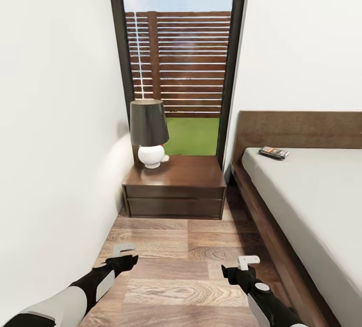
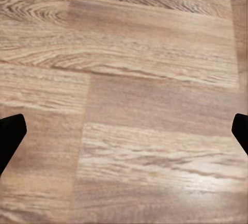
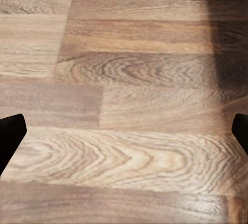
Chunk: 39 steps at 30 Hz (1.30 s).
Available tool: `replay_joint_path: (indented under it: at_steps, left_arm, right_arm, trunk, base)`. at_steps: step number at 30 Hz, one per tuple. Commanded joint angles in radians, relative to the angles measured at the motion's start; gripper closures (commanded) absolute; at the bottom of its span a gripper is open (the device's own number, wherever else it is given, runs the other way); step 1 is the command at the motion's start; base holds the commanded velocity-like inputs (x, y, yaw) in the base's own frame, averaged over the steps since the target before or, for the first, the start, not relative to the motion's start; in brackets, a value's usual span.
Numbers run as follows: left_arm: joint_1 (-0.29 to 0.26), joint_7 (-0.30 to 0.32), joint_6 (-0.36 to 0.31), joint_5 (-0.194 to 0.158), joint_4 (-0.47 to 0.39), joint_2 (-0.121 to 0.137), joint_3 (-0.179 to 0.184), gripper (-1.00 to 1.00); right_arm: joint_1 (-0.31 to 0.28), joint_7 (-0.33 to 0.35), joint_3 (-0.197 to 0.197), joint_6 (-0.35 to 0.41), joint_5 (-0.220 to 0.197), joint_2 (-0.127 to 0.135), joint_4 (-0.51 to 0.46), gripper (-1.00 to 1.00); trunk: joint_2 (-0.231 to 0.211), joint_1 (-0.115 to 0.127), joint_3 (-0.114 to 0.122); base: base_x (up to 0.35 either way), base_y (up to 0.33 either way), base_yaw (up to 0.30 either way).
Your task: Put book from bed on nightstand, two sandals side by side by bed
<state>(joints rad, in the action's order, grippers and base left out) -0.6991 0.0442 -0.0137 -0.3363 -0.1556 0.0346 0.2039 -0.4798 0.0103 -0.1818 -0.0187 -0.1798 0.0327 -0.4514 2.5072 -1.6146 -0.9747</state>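
Book: lying flat on the bed near the headboard, long axis running across the mattress, ahead and right of both claws. Right gripper sitting nearer, fingers spread, empty; left gripper likewise hanging open over floor. Nightstand standing ahead.

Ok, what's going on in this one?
Nothing is being handled yet. The robot faces the nightstand under the window, with a lamp on top. The book lies on the bed near the headboard. The left gripper and the right gripper are open and empty, held low over the wood floor.
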Motion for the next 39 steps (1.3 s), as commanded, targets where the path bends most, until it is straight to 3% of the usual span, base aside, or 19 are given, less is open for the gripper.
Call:
replay_joint_path:
  at_steps: [1,12,32,39]
  left_arm:
    - [0.000,0.002,-0.001,-0.010,-0.001,0.001,0.008,-1.00]
    - [0.000,0.002,-0.001,-0.010,0.000,-0.001,0.008,-1.00]
    - [0.000,0.002,-0.001,-0.010,0.000,-0.001,0.008,-1.00]
    - [0.000,0.002,-0.001,-0.010,0.000,-0.001,0.008,-1.00]
  right_arm:
    - [-0.001,0.001,-0.006,-0.002,-0.010,0.001,0.000,-1.00]
    - [-0.001,0.001,-0.006,-0.003,-0.010,0.001,0.000,-1.00]
    - [-0.001,0.002,-0.007,-0.003,-0.011,0.001,0.000,-1.00]
    - [0.000,0.002,-0.007,-0.003,-0.011,0.001,0.000,-1.00]
  trunk:
    - [0.000,0.001,0.002]
    - [-0.002,0.006,0.030]
    - [-0.007,0.015,0.106]
    - [-0.056,0.041,0.127]
  base:
    - [0.000,0.000,0.000]
    - [0.000,0.000,0.000]
    - [0.000,0.000,0.000]
    - [0.000,0.000,0.000]
